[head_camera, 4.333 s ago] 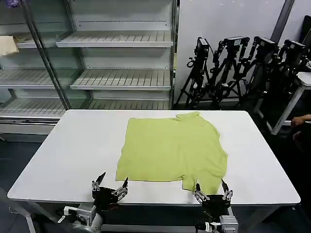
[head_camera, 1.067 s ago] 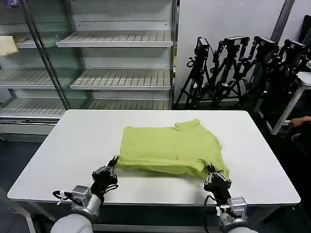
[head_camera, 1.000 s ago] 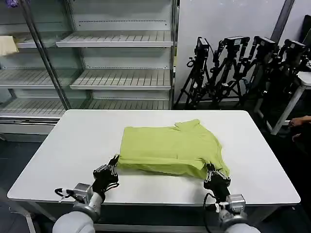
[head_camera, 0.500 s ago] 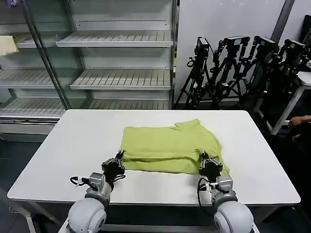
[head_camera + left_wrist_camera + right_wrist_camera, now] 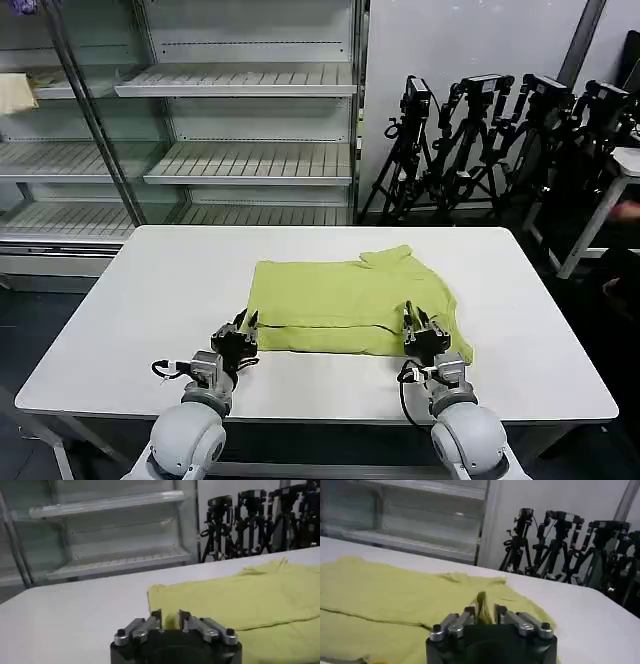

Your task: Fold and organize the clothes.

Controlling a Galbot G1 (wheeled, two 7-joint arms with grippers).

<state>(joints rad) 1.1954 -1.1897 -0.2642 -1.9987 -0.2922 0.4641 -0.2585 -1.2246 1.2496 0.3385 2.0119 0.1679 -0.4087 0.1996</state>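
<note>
clothes here are one lime t-shirt (image 5: 352,305) on the white tabletop (image 5: 150,300), half folded. head view: left hand (image 5: 240,331) and right hand (image 5: 420,329) each pinch a near-edge corner, likely to carry the fold away from them; the long axis runs from one hand to the other. left wrist view: left hand (image 5: 170,620) clamped on cloth (image 5: 240,600) just ahead. right wrist view: right hand (image 5: 486,611) clamped on a raised fold.

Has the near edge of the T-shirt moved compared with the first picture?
Yes. The T-shirt hem, pinched by left gripper and right gripper, moved away from the table front edge, toward the shelves.
</note>
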